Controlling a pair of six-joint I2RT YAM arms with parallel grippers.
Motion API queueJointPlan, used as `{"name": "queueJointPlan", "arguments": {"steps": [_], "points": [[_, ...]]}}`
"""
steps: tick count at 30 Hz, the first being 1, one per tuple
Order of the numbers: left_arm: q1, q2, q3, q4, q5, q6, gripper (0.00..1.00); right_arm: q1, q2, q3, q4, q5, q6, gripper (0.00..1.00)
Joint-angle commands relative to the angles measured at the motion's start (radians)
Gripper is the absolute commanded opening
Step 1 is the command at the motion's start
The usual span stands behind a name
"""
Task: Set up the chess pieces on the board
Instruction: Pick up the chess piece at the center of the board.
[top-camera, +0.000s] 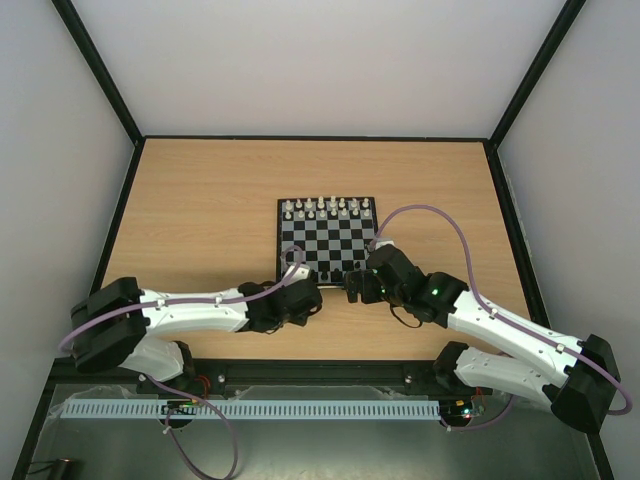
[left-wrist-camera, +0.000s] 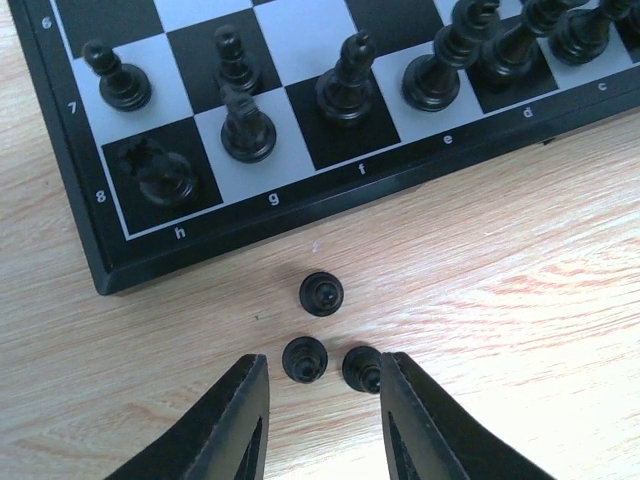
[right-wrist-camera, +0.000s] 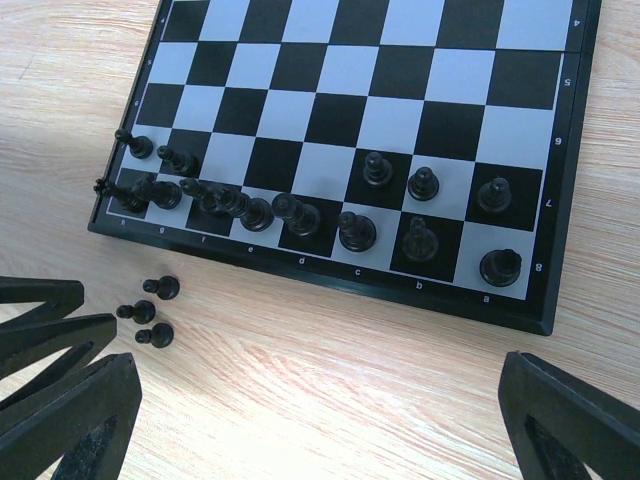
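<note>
Black setup nearly done: three loose pawns (left-wrist-camera: 321, 293) sit on the table (left-wrist-camera: 520, 300) just off the board (left-wrist-camera: 90, 200), left gripper (left-wrist-camera: 325, 372) part-spread around two, right gripper (right-wrist-camera: 320, 385) wide and empty; next, pinch just one.

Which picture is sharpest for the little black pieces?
Left wrist view: the three loose black pieces look crisp, with soft shadows. Right wrist view: board squares sharp, but the right gripper's fingers are dark shapes at the corners. Top external view: pieces too tiny to tell apart.
</note>
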Motion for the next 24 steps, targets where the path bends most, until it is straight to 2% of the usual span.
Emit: {"name": "queueJointPlan", "arguments": {"steps": [1,12,24], "points": [[-0.001,-0.006,-0.021,-0.034,-0.028,-0.011,0.31,0.001,0.004,-0.013,-0.009,0.003,-0.005,0.99],[0.006,0.035,-0.033,0.010,-0.013,-0.005,0.25,0.002,0.001,-0.013,-0.009,0.001,-0.004,0.99],[0.011,0.077,-0.026,0.038,-0.003,0.005,0.23,0.003,0.000,-0.015,-0.008,-0.002,-0.005,0.99]]}}
